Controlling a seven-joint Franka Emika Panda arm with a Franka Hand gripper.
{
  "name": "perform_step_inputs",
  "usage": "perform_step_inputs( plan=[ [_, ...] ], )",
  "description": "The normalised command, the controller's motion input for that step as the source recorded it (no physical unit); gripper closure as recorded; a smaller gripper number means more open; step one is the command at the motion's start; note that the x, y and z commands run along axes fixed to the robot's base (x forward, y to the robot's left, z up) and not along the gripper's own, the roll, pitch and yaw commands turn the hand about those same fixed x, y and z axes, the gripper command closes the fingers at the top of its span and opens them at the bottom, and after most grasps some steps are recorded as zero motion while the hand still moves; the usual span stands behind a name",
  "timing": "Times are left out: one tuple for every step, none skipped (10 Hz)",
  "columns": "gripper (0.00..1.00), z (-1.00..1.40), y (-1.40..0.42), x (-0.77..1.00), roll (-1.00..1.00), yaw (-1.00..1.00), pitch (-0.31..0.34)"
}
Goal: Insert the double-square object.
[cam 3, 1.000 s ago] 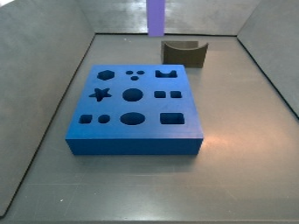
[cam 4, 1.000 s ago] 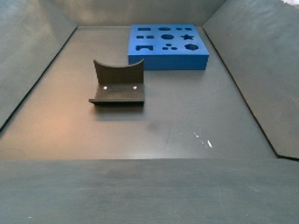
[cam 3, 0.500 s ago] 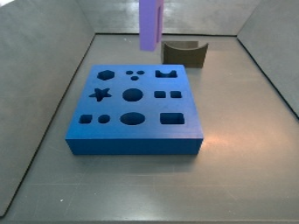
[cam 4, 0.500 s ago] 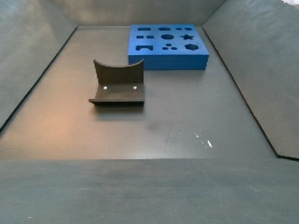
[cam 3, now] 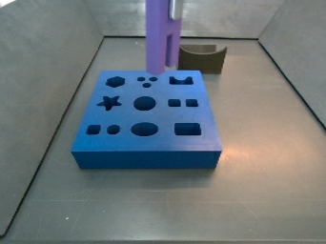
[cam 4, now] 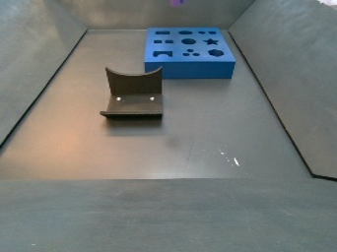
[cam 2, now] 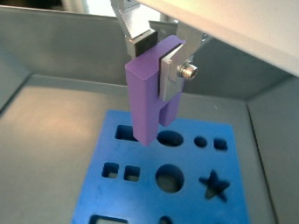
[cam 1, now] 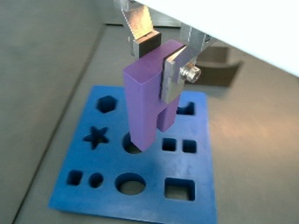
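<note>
My gripper (cam 1: 162,54) is shut on the double-square object (cam 1: 146,101), a tall purple peg of two joined square columns. The silver finger plates (cam 1: 176,74) clamp its upper end, and it hangs upright. It also shows in the other wrist view (cam 2: 146,96), with the gripper (cam 2: 162,54) above it. In a side view the peg (cam 3: 160,38) hangs over the far part of the blue board (cam 3: 147,148), its lower end near the small round holes. In the other side view only its tip (cam 4: 175,3) shows, above the board (cam 4: 191,65). The gripper is out of frame in that view, but a bit of it shows in the first side view.
The dark grey curved fixture (cam 3: 201,57) stands on the floor behind the board; it also shows in the other side view (cam 4: 132,95). The board (cam 1: 152,171) has star, round, square and hexagon holes. Grey walls enclose the floor.
The purple peg has come down and moved towards the board; it now hangs over the board's far part. Board and fixture have not moved.
</note>
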Motion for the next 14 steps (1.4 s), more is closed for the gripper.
perform_step_inputs(
  plan=[
    [1.0,-0.22,0.06,0.27,0.0,-0.86,0.0],
    [1.0,-0.26,0.08,0.15,0.0,-0.96,0.0],
    [1.0,-0.24,0.08,0.15,0.0,-0.97,-0.007],
    [1.0,-0.24,0.08,0.16,0.0,-0.97,-0.01],
    [1.0,-0.22,0.08,0.16,0.0,-0.97,-0.023],
    [1.0,-0.3,0.07,0.15,0.0,-0.98,-0.036],
    [1.0,-0.37,0.04,0.14,0.03,-0.98,-0.014],
    [1.0,-0.39,0.0,0.06,0.09,-1.0,-0.031],
    [1.0,-0.39,0.0,0.03,0.1,-1.0,-0.043],
    [1.0,-0.39,0.0,0.02,0.1,-1.0,-0.041],
    [1.0,-0.39,0.0,0.03,0.1,-1.0,-0.043],
    [1.0,-0.22,0.02,0.1,0.0,-0.99,-0.06],
    [1.0,-0.22,0.12,0.42,-0.11,-0.73,-0.06],
    [1.0,-0.28,0.05,0.25,-0.07,-0.47,-0.099]
  ],
)
